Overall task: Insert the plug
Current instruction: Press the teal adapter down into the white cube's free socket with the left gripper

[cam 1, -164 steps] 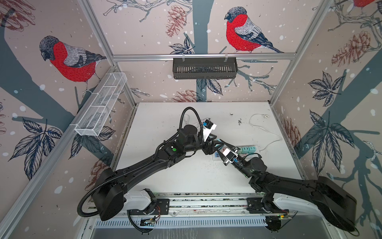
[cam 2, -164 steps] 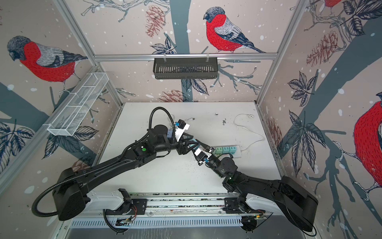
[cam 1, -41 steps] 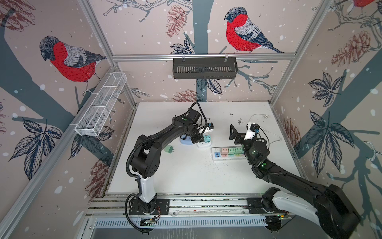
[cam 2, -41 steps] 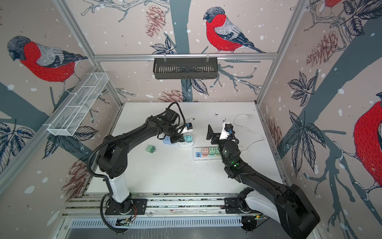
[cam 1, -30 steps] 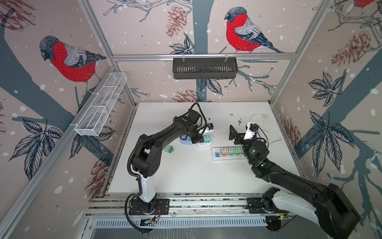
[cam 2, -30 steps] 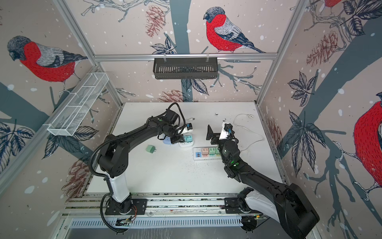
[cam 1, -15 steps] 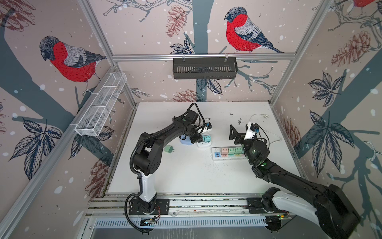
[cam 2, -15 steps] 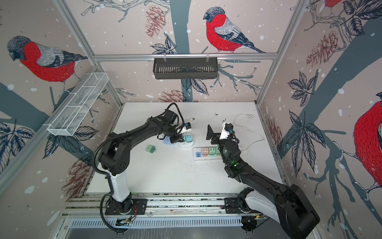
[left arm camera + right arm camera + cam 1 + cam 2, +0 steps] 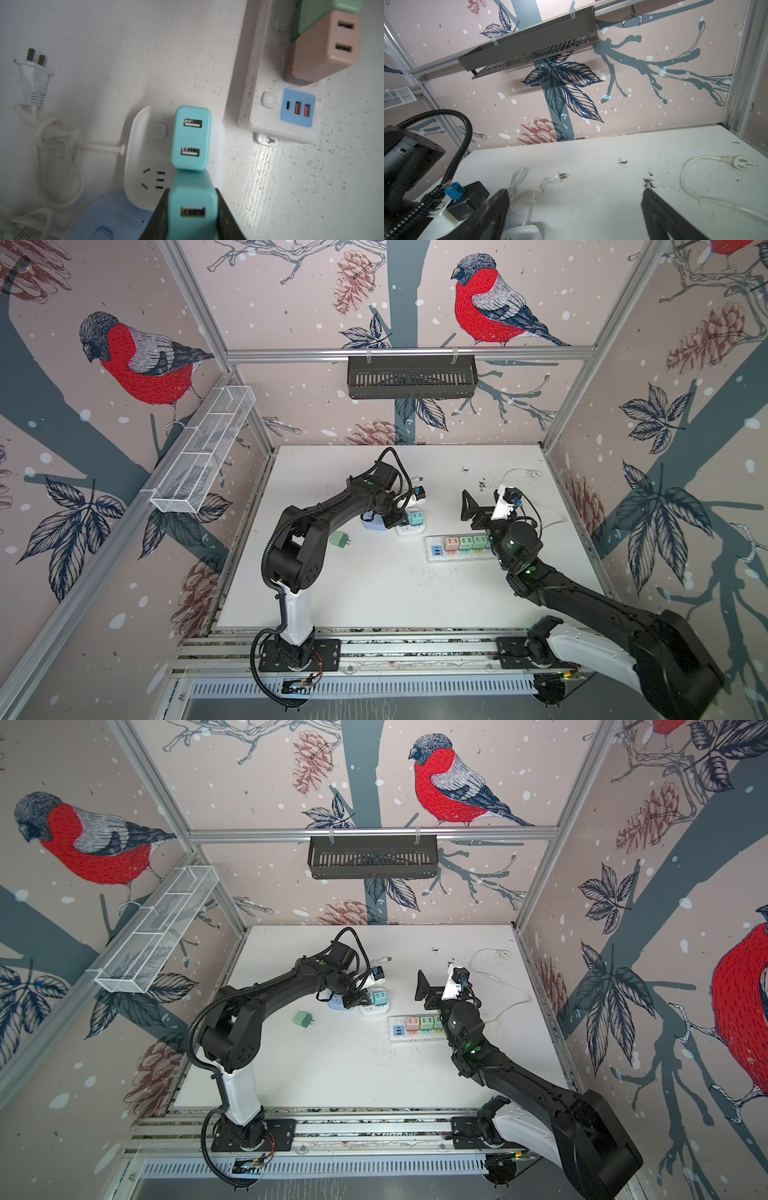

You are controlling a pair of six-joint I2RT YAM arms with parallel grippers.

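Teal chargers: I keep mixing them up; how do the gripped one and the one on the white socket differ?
The gripped teal charger is clamped in the left gripper; the other teal charger stands ungripped on the white socket. The gripped one shows one USB port, the other two. Both are rounded teal blocks.

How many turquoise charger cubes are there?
2. One turquoise charger sits on the white socket; the second turquoise charger is clamped in the left gripper beside it. The right arm covers part of the power strip, so more may hide.
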